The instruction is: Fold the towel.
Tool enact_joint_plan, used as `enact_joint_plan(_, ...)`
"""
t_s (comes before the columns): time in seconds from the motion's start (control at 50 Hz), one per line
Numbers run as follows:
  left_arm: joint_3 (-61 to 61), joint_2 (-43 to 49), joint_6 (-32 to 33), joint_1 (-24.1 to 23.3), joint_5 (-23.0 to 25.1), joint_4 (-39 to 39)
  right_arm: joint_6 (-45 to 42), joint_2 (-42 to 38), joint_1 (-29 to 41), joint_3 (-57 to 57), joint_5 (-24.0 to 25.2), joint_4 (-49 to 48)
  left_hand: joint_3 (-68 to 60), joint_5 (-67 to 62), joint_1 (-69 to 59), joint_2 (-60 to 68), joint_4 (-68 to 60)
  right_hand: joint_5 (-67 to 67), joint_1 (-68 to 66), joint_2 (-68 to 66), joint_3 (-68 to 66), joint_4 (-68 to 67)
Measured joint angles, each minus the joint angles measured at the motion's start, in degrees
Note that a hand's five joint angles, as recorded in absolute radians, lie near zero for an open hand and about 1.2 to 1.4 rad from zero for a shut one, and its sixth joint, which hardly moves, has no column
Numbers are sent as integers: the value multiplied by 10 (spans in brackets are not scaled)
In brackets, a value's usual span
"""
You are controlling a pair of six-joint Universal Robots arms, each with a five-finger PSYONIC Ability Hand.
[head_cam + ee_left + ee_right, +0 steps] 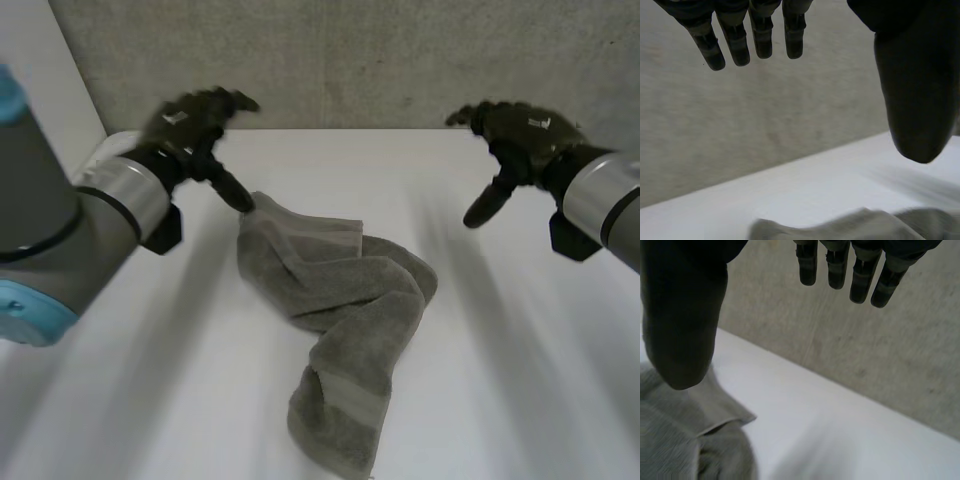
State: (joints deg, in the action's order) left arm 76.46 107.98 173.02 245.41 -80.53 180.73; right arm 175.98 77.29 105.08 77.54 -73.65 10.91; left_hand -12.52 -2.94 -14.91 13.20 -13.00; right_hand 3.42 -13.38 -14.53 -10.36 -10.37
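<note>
Head view: grey towel (345, 300) lies crumpled mid-tabletop (520, 330), bunched and twisted, one end trailing toward the near edge. Left hand (190, 130) is in the air well above the table, thumb tip only lining up with the towel's far left corner in the view. Right hand (520, 135) hangs well apart from the towel, at the far right, near the grey wall (350, 60).

Left wrist view: fingers (735, 45) straight, thumb spread wide, nothing held, towel (865, 227) beyond the thumb.

Right wrist view: fingers (860, 280) straight and relaxed, thumb apart, empty, towel (680, 440) near the thumb.
</note>
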Motion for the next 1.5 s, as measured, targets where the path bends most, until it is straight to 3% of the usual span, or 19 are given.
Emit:
enact_joint_plan(0.12, -30, 95, 59, -7, 120, 7, 26, -17, -3, 74, 6, -18, 0, -1, 0, 1, 0, 0, 0, 0, 0, 0)
enact_joint_plan(0.28, -100, 207, 159, -19, 180, -8, 137, -75, 7, 148, -1, -100, 0, -26, -2, 15, 0, 0, 0, 0, 0, 0)
enact_joint_plan(0.38, -128, 254, 216, -26, 182, -30, 170, -110, 36, 153, -6, -119, 0, -123, -95, 118, 0, 0, 0, 0, 0, 0)
enact_joint_plan(0.44, -136, 273, 246, -28, 179, -46, 174, -137, 61, 140, -13, -121, 0, -268, -254, 278, 0, 0, 0, 0, 0, 0)
enact_joint_plan(0.46, -137, 278, 258, -29, 177, -53, 174, -149, 70, 133, -15, -120, 0, -370, -354, 376, 0, 0, 0, 0, 0, 0)
enact_joint_plan(0.56, -130, 285, 291, -29, 163, -72, 170, -192, 94, 100, -18, -119, 0, -582, -547, 573, 0, 221, -216, -214, 0, 0)
enact_joint_plan(0.66, -98, 259, 296, -27, 123, -83, 145, -216, 96, 57, 4, -120, 0, -603, -553, 592, 0, 488, -490, -489, 0, 0)
enact_joint_plan(0.74, -49, 213, 278, -27, 85, -85, 86, -230, 91, 2, 49, -108, 0, -603, -553, 592, 0, 610, -591, -576, 0, 0)
enact_joint_plan(0.84, 21, 140, 226, -27, 54, -84, -20, -249, 85, -81, 115, -68, 0, -603, -553, 592, 0, 610, -591, -576, 0, 0)
enact_joint_plan(0.96, 117, 50, 125, -29, 42, -73, -204, -266, 82, -163, 199, -16, 0, -603, -553, 592, 0, 590, -585, -573, 0, 0)
enact_joint_plan(1.08, 193, -3, 46, -53, 43, -59, -379, -268, 82, -167, 249, 7, 0, -596, -553, 589, 0, 280, -285, -277, 0, 0)
enact_joint_plan(1.18, 209, -22, 28, -71, 40, -50, -424, -257, 80, -138, 248, 26, 0, -588, -553, 587, 0, 22, -63, -53, 0, 0)
enact_joint_plan(1.24, 202, -25, 30, -66, 35, -41, -410, -244, 76, -118, 243, 37, 0, -581, -552, 580, 0, 0, -8, 0, 0, 0)
enact_joint_plan(1.32, 177, -24, 36, -43, 29, -27, -324, -210, 64, -86, 236, 50, 0, -537, -520, 531, 0, 0, 0, 2, 0, 0)
enact_joint_plan(1.5, 84, 11, 61, -5, 32, -20, 20, -119, 9, 3, 228, 10, 0, -391, -369, 385, 0, 0, 0, 2, 0, 0)
